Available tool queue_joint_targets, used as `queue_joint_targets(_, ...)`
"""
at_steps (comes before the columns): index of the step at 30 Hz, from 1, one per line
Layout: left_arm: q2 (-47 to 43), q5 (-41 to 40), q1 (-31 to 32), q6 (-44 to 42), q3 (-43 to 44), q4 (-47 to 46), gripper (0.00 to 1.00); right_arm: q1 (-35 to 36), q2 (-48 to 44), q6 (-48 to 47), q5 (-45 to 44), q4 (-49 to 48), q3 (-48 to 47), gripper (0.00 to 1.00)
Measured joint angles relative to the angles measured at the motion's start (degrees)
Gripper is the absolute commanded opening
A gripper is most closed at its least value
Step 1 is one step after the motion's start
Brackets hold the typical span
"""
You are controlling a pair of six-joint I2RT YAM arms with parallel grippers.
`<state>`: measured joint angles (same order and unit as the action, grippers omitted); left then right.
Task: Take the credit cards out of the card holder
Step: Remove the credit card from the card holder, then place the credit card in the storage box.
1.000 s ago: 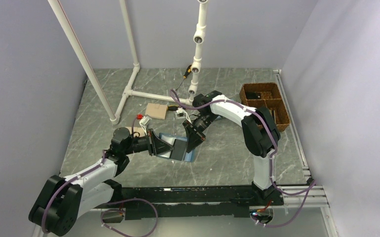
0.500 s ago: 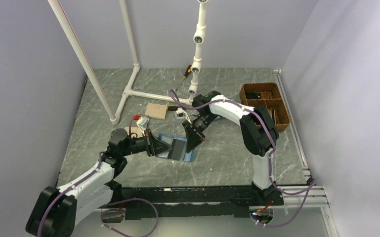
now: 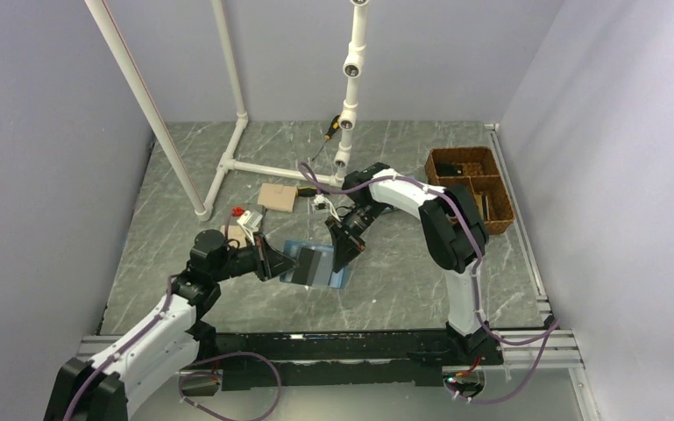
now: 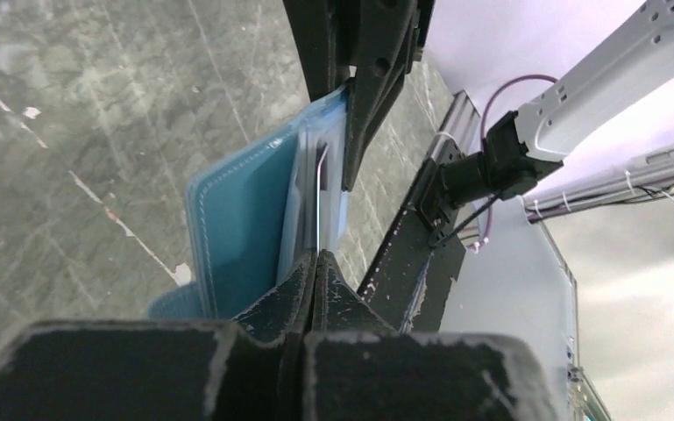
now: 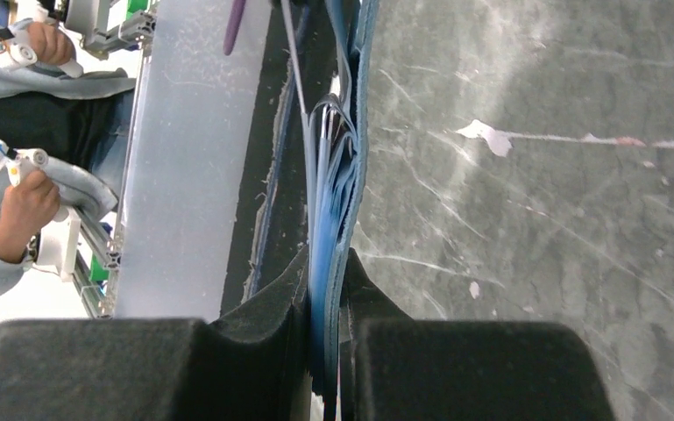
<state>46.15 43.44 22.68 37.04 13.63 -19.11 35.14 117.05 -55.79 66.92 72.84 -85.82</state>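
The card holder (image 3: 333,272) hangs open just above the table, medium blue inside. My right gripper (image 3: 345,253) is shut on its right half; in the right wrist view the blue layers (image 5: 344,184) run up from between my jaws (image 5: 328,267). A dark grey credit card (image 3: 312,263) sticks out of the holder toward the left. My left gripper (image 3: 287,262) is shut on that card's left edge. In the left wrist view the thin card edge (image 4: 320,197) rises from the closed tips (image 4: 318,256) beside the holder's blue cover (image 4: 241,219). Other cards stay hidden in the slots.
Two tan blocks (image 3: 278,196) (image 3: 237,235) and a small red-and-white piece (image 3: 241,211) lie behind the left arm. A white pipe frame (image 3: 230,160) stands at the back, with a screwdriver (image 3: 331,130) near it. A wicker basket (image 3: 471,186) sits at the far right.
My left arm has drawn back toward the near left with the card, which now shows more grey outside the holder. The right gripper has held its place.
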Motion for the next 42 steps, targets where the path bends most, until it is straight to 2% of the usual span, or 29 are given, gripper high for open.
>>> queue_joint_targets(7, -9.1, -6.8, 0.0, -2.3, 1.1, 9.9, 0.00, -2.9, 4.6, -0.1, -1.6, 0.3, -0.8, 0.00)
queue_joint_targets(14, -10.0, -8.6, 0.0, -2.6, 1.2, 14.0, 0.00, -3.3, 6.2, 4.7, -5.9, -4.3, -0.3, 0.02)
queue_joint_targets(16, -10.0, -8.5, 0.0, -2.5, 1.2, 14.2, 0.00, -3.2, 7.1, 6.9, -7.6, -6.5, 0.2, 0.06)
queue_joint_targets(22, -10.0, -7.1, 0.0, -2.3, 1.2, 13.7, 0.00, -3.2, 7.9, 13.5, -11.5, -11.1, 1.2, 0.38)
queue_joint_targets(26, -9.9, -5.7, 0.0, -1.9, 1.2, 12.6, 0.00, -3.2, 7.3, 16.7, -14.2, -13.0, 1.9, 0.53)
queue_joint_targets(32, -7.8, -3.9, 0.0, -1.4, 1.2, 9.9, 0.00, -3.0, 2.0, 19.2, -22.0, -16.7, 3.7, 0.59)
queue_joint_targets(42, -4.2, -1.9, 0.0, -0.6, 1.2, 6.2, 0.00, -3.5, -9.0, 16.7, -30.4, -19.8, 8.1, 0.60)
